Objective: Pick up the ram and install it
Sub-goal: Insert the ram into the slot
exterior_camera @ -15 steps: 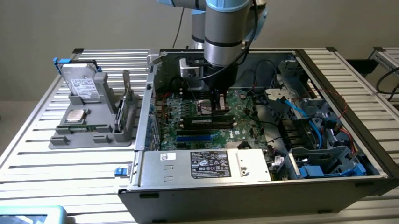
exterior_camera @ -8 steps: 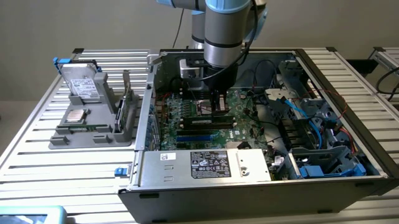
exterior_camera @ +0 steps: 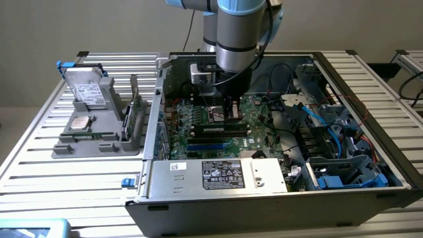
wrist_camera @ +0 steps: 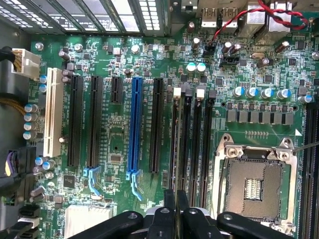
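My gripper [exterior_camera: 229, 117] reaches down into the open computer case [exterior_camera: 278, 203], over the motherboard [exterior_camera: 198, 119]. Just under its tips a long dark stick with pale marking, the ram [exterior_camera: 218, 130], stands on edge along the memory slots. In the wrist view my gripper [wrist_camera: 175, 206] straddles the first of several black memory slots [wrist_camera: 198, 144]. Its two fingers [wrist_camera: 169, 214] stand close together, shut on the ram's upper edge. From there the ram [wrist_camera: 175, 149] shows edge-on as a thin dark line along that slot.
The empty processor socket [wrist_camera: 254, 186] lies beside the slots, with a blue expansion slot [wrist_camera: 133, 124] on the other side. A silver box [exterior_camera: 221, 174] and cables [exterior_camera: 317, 124] crowd the case. On the exterior view's left, a grey tray [exterior_camera: 66, 148] holds a hard drive [exterior_camera: 87, 91], a processor [exterior_camera: 80, 123] and an upright green board [exterior_camera: 136, 118].
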